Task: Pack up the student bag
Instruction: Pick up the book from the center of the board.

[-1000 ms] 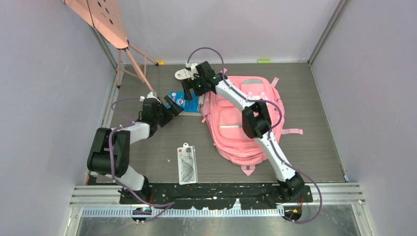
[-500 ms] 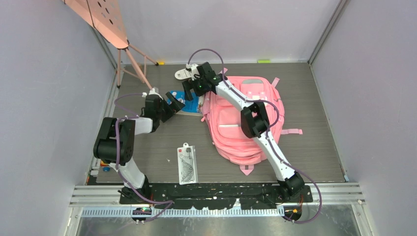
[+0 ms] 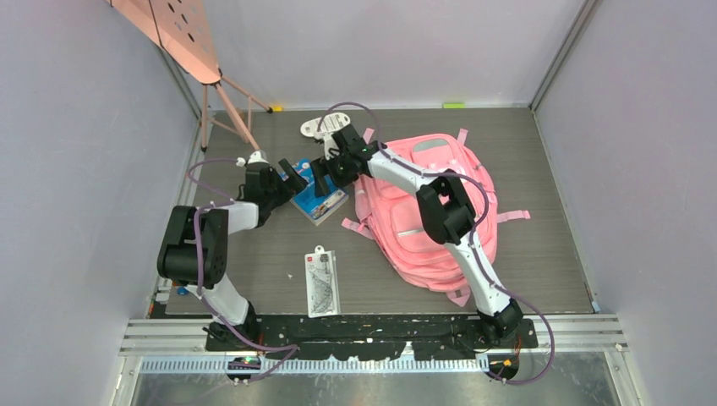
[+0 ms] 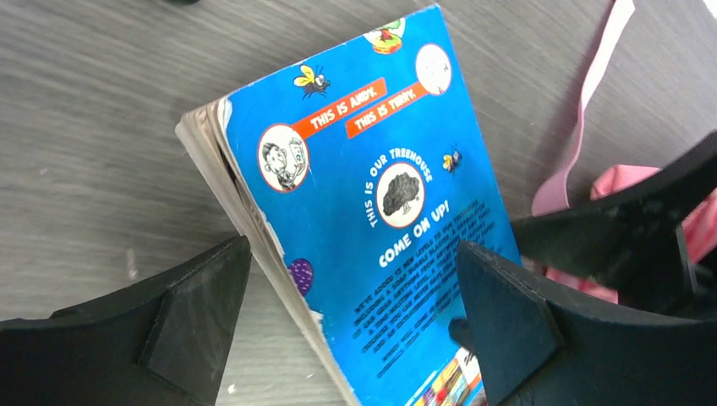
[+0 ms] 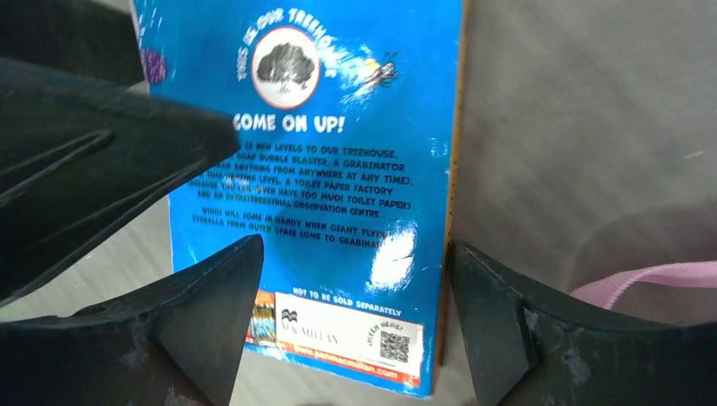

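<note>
The student bag (image 3: 440, 216) is a large pink backpack lying flat on the right half of the table. Its pink strap (image 4: 583, 127) trails toward a blue paperback book (image 3: 320, 200) lying just to its left. My left gripper (image 3: 293, 172) reaches in from the left, open, and its fingers straddle the book (image 4: 372, 211) without clamping it. Reaching over the bag from the right, my right gripper (image 3: 328, 169) is also open and hangs over the book's barcode end (image 5: 338, 169), one finger (image 5: 499, 326) beside the spine. In the wrist views, the left gripper (image 4: 355, 317) and the right gripper (image 5: 355, 326) almost meet.
A white object (image 3: 317, 127) lies behind the grippers at the back. A long clear packet (image 3: 321, 281) lies near the front edge. A pink folding stand (image 3: 182, 38) leans in the back left corner, its legs on the table. Walls close in on both sides.
The book has slid and turned away from the bag toward the front. The bag has shifted and rotated rightward. Both grippers have closed in on the book, and the right jaws have narrowed a little.
</note>
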Controlling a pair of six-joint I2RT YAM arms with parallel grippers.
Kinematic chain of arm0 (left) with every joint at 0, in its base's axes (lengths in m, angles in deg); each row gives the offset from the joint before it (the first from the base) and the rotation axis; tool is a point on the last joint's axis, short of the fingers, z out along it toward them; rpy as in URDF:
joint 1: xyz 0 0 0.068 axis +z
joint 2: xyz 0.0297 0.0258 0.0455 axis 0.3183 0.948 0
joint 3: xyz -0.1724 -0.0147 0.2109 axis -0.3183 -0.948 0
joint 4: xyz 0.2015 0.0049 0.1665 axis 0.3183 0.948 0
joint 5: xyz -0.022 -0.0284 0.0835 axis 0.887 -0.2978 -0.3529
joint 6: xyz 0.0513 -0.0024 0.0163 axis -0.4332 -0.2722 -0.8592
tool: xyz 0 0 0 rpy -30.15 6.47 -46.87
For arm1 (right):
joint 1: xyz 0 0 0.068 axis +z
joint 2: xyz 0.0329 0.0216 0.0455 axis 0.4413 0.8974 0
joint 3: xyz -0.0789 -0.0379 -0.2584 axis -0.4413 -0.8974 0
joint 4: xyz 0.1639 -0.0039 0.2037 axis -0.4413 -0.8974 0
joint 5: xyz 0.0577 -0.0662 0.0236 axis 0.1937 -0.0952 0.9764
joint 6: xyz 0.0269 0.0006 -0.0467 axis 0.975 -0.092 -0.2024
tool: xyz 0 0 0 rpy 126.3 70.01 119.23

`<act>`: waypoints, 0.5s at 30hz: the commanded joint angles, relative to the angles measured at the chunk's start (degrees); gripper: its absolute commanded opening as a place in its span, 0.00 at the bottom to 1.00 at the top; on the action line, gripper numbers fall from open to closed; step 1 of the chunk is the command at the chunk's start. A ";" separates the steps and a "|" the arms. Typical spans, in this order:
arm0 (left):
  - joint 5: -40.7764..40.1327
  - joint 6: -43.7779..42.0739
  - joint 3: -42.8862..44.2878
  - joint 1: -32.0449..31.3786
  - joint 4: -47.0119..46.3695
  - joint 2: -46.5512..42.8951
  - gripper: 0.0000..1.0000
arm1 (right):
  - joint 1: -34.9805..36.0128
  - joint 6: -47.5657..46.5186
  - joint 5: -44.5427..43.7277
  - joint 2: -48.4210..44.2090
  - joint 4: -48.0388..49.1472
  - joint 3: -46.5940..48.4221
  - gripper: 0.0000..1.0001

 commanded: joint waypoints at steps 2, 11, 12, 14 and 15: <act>-4.21 -3.74 -2.75 -0.03 4.25 -5.01 0.94 | 3.76 6.61 -3.11 -4.03 -1.37 -6.98 0.85; -11.64 -5.00 -6.61 0.09 9.44 -10.85 0.84 | 3.75 9.11 -5.27 -6.04 0.23 -10.00 0.82; -12.12 -5.12 -6.69 0.14 10.06 -11.01 0.84 | 3.76 9.33 -5.12 -6.21 0.85 -10.68 0.82; -13.06 -4.89 -6.64 0.34 10.75 -10.98 0.84 | 3.84 9.90 -4.82 -6.67 1.52 -11.55 0.82; -13.09 -4.68 -6.76 0.43 10.10 -10.74 0.84 | 3.83 10.28 -4.58 -6.89 1.86 -11.75 0.82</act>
